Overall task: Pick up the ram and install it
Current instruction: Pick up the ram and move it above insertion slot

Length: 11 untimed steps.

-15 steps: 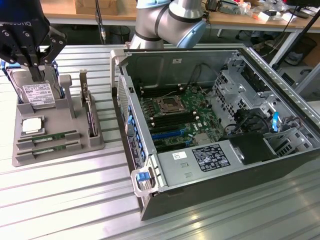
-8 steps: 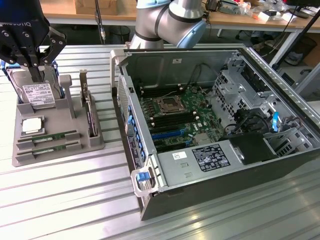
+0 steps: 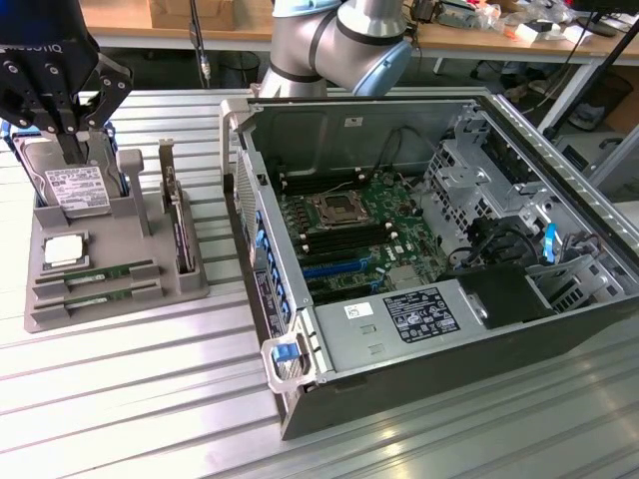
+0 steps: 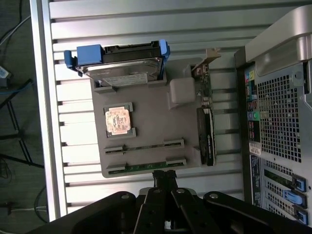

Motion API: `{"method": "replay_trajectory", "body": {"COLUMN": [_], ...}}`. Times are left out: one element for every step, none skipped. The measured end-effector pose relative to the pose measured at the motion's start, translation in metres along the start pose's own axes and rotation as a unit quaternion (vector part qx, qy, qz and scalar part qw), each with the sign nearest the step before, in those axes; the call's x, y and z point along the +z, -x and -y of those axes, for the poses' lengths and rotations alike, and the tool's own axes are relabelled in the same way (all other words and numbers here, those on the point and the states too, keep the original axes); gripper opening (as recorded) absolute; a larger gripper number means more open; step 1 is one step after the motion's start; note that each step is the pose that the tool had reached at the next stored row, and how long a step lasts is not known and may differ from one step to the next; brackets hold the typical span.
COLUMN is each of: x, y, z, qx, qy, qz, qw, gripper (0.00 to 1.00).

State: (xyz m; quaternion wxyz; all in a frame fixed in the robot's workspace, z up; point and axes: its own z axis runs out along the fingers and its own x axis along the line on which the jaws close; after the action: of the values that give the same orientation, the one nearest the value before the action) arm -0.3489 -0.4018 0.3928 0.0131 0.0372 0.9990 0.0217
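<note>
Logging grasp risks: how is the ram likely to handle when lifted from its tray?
The ram is a thin bare board: probably light and stiff, but fragile. It sits on edge in a tray slot, so it may bind if pulled askew. Its narrow edge likely gives little grip.

Slatted metal table (image 3: 130,399): grey parts holder (image 3: 195,284), open computer case (image 3: 559,329).

End effector (image 4: 165,176) closed; ram (image 4: 146,167) lies in tray (image 4: 151,129).
</note>
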Motion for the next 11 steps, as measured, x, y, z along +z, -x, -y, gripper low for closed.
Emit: {"method": "replay_trajectory", "body": {"x": [0.0000, 0.0000, 0.0000, 0.0000, 0.0000, 0.0000, 0.0000, 0.0000, 0.0000, 0.0000, 0.0000], "y": [0.0000, 0.0000, 0.0000, 0.0000, 0.0000, 0.0000, 0.0000, 0.0000, 0.0000, 0.0000, 0.0000], "z": [0.0000, 0.0000, 0.0000, 0.0000, 0.0000, 0.0000, 0.0000, 0.0000, 0.0000, 0.0000, 0.0000], "qx": [-0.001, -0.001, -0.004, -0.006, -0.009, -0.011, -0.013, -0.017, -0.020, -0.023, -0.026], "qy": [0.0001, 0.0001, 0.0001, 0.0002, 0.0002, 0.0003, 0.0003, 0.0004, 0.0004, 0.0005, 0.0005], "qz": [0.0000, -0.0001, -0.0002, -0.0003, -0.0004, -0.0005, -0.0006, -0.0008, -0.0009, -0.0010, -0.0012], "qw": [1.0000, 1.0000, 1.0000, 1.0000, 1.0000, 0.9999, 0.9999, 0.9998, 0.9998, 0.9997, 0.9997], "gripper": [0.10, 0.10, 0.10, 0.10, 0.10, 0.10, 0.10, 0.10, 0.10, 0.10, 0.10]}}
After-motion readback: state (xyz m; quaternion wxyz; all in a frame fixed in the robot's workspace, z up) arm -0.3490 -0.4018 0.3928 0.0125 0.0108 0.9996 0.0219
